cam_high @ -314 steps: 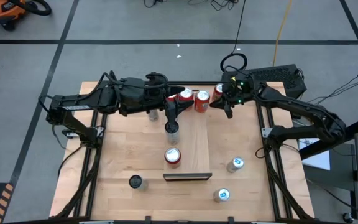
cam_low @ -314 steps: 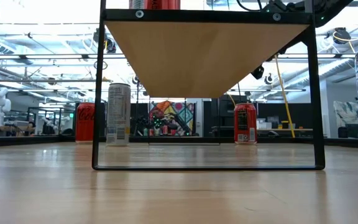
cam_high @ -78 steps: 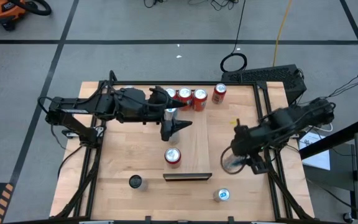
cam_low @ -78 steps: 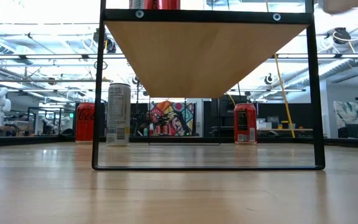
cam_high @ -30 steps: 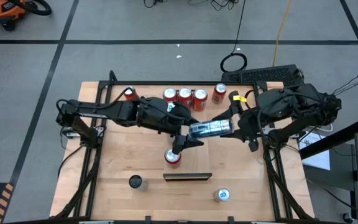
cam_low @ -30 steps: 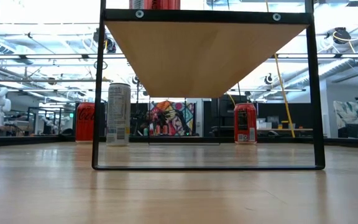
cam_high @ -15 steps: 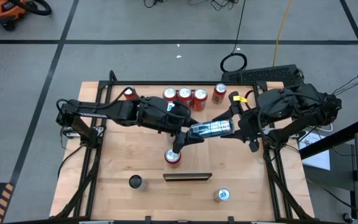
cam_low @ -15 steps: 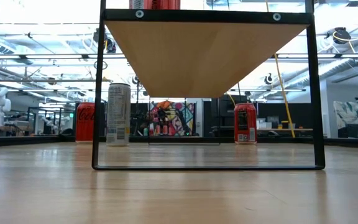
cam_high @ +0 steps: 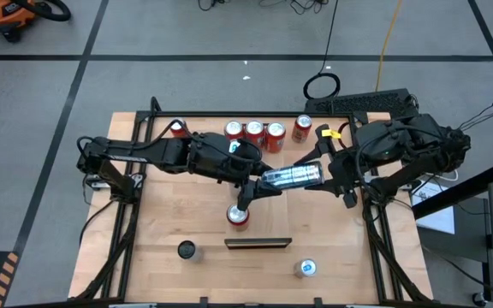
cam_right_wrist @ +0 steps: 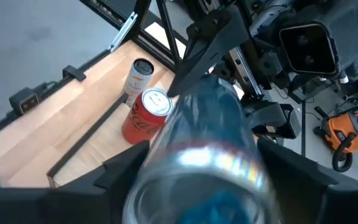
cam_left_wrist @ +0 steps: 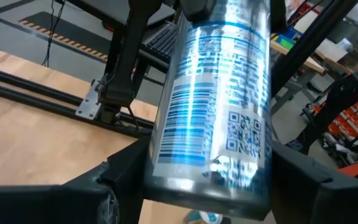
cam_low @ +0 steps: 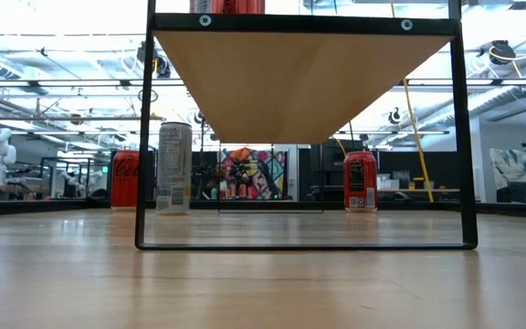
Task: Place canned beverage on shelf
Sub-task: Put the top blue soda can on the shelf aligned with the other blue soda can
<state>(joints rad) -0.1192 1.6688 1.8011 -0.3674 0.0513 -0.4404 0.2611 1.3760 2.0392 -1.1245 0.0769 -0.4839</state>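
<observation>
Held can: a slim silver-and-blue beverage can (cam_high: 291, 176) lies on its side in the air above the middle of the pale-wood surface (cam_high: 178, 214), with one gripper at each end.
Left gripper (cam_high: 255, 190): its jaws sit on either side of the can's end; in the left wrist view both dark fingers (cam_left_wrist: 123, 180) press against the can (cam_left_wrist: 219, 99), so they are clamped on it.
Right gripper (cam_high: 322, 175): at the can's other end; the right wrist view shows a jaw on each side of the can (cam_right_wrist: 201, 149), but whether they press on it or stand just clear, I cannot tell.
Shelf: the long pale-wood board with a dark strip at its near end (cam_high: 260, 214) stands raised on a black frame (cam_low: 144, 137) in the middle of the surface.
On the shelf: one red can (cam_high: 238, 216) stands upright, just below the left gripper.
Back row: five red cans (cam_high: 255, 133) stand near the far edge.
Other cans: a dark-topped one (cam_high: 186, 250) stands front left, and a silver-blue one (cam_high: 305, 268) front right.
</observation>
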